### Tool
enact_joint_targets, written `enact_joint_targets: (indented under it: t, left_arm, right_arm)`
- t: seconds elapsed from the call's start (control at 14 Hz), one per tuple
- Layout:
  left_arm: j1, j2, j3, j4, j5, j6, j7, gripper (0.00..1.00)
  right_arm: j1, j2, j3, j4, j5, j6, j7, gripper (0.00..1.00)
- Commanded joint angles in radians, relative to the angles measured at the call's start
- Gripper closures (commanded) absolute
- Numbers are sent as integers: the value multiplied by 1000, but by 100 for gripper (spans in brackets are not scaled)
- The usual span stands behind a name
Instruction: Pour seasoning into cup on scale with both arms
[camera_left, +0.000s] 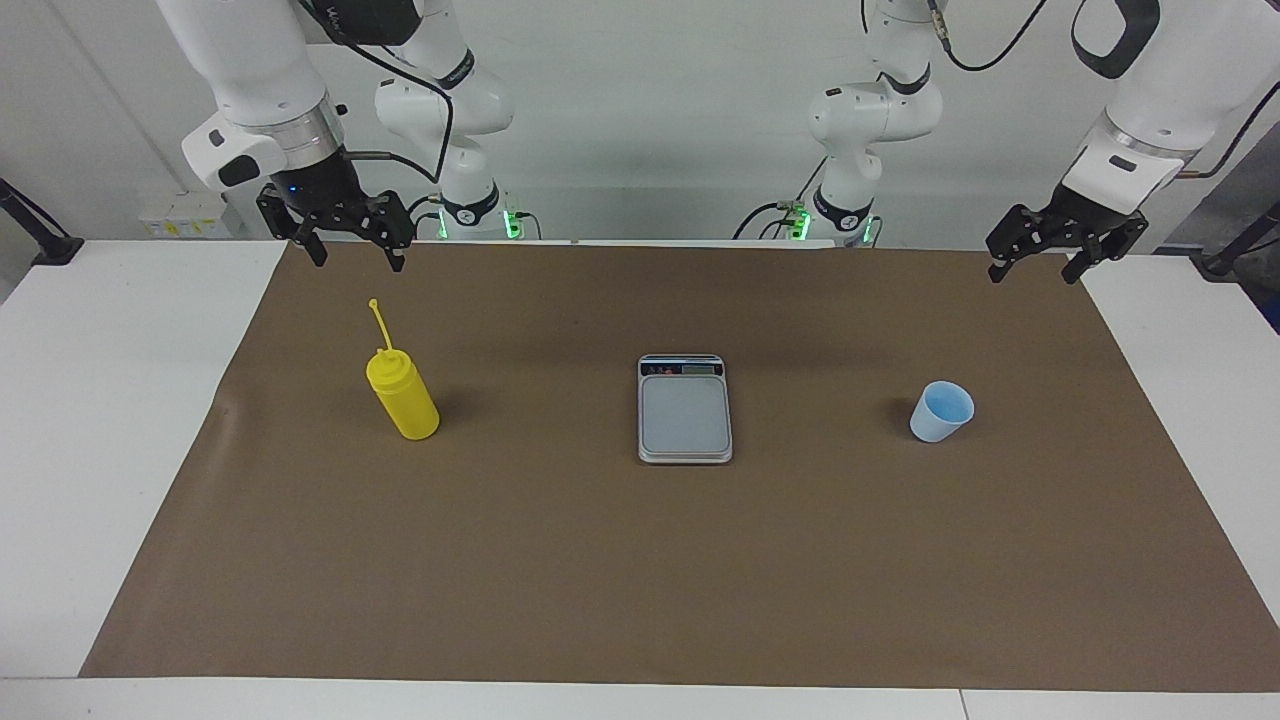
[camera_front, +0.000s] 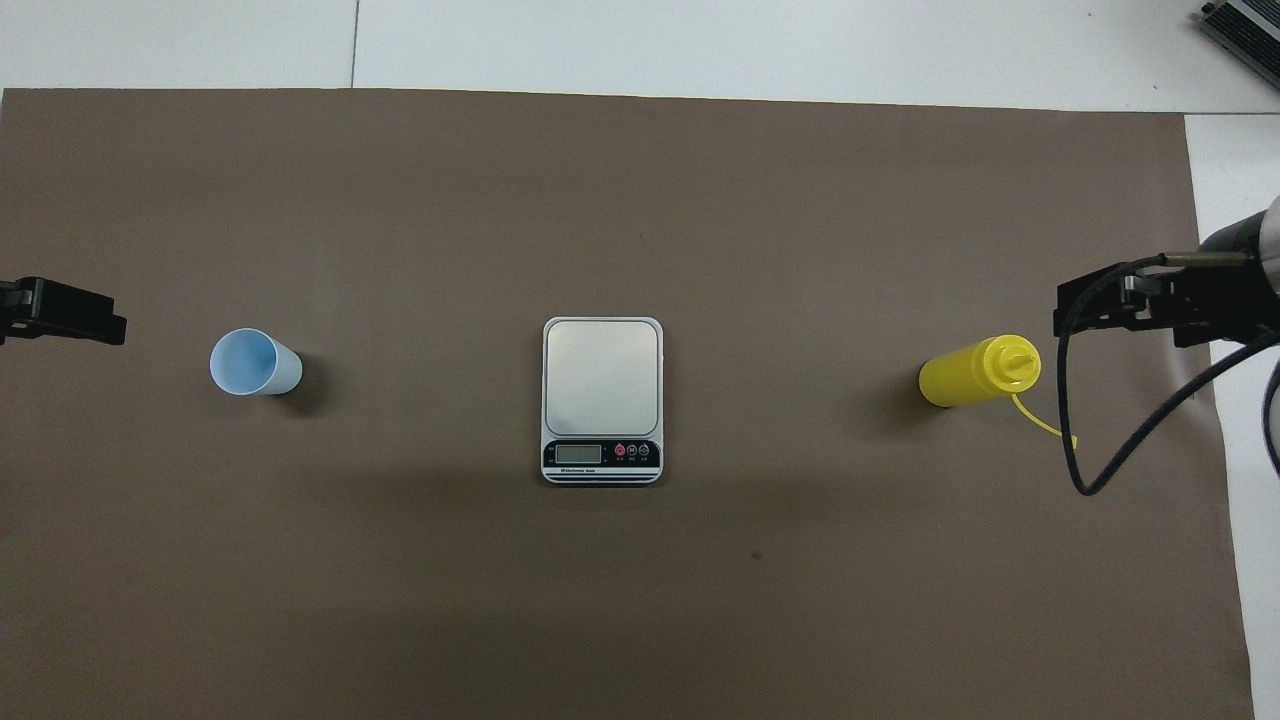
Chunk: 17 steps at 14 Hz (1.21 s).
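Observation:
The seasoning, a yellow squeeze bottle (camera_left: 403, 397) (camera_front: 978, 371), stands upright on the brown mat toward the right arm's end, its cap strap sticking up. The pale blue cup (camera_left: 941, 411) (camera_front: 254, 362) stands upright toward the left arm's end. Between them lies the silver scale (camera_left: 685, 410) (camera_front: 602, 392) with a bare plate, its display strip at the end nearer the robots. My right gripper (camera_left: 358, 258) (camera_front: 1110, 305) hangs open in the air over the mat's end by the bottle, apart from it. My left gripper (camera_left: 1035, 270) hangs open over the mat's end by the cup, holding nothing.
The brown mat (camera_left: 640, 570) covers most of the white table (camera_left: 110, 400). A black cable (camera_front: 1130, 450) loops down from the right arm over the mat beside the bottle. A dark device corner (camera_front: 1245, 30) shows at the table's edge farthest from the robots.

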Motion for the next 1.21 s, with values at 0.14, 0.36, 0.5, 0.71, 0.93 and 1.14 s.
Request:
enact_joint_targets:
  t: [0.14,0.36,0.5,0.71,0.93,1.14]
  left_arm:
    - [-1,-33,2,-40,-14,16,3,0]
    - [-3,-33,-4,-39,-14,4,3,0]
    - [-3,-33,-5,-39,-14,12,3,0]
    - [-3,-34,-5,-51,-14,24,-9,0]
    - [-1,-54,-4,-100,-14,76,-8,0]
    - [2,-65,-4,-169,-14,165,-6,0]
  right_arm:
    - [-17,-13,0,-15,18,-2,-18,0]
    - [-16,-13,0,-15,18,-2,-20,0]
    - [-16,-13,0,-15,18,-2,-18,0]
    - [-16,-13,0,-15,18,-2,-20,0]
    - [-16,-13,0,-15,18,-2,-18,0]
    - [-28,-15,-6,-18,18,-10,-15,0]
